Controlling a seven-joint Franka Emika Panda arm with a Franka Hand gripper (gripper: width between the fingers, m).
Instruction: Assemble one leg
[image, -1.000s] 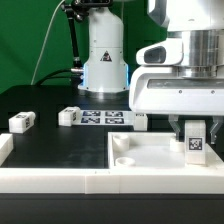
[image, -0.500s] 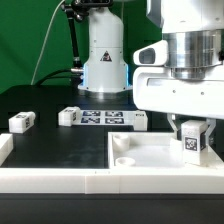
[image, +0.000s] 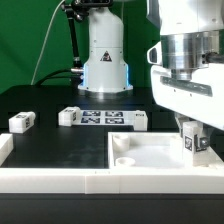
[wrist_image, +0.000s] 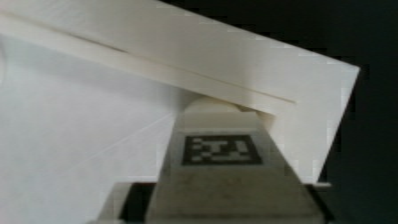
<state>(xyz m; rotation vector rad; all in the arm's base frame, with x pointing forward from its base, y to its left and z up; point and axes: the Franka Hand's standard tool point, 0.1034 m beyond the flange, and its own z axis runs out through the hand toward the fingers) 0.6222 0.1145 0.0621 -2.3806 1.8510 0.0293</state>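
My gripper is shut on a leg, a small white block with a black-and-white tag, and holds it upright over the near right corner of the large flat white panel. In the wrist view the leg fills the middle with its tag facing the camera, and the panel lies behind it. The dark fingers press both its sides. Three more legs lie on the black table: one at the exterior view's left and one at each end of the marker board.
The marker board lies flat at the back of the table. The arm's white base stands behind it. A white rail runs along the table's front edge. A round socket shows in the panel's near left corner.
The wrist has turned, and the gripper with the leg has rotated over the panel corner. The other parts have not moved.
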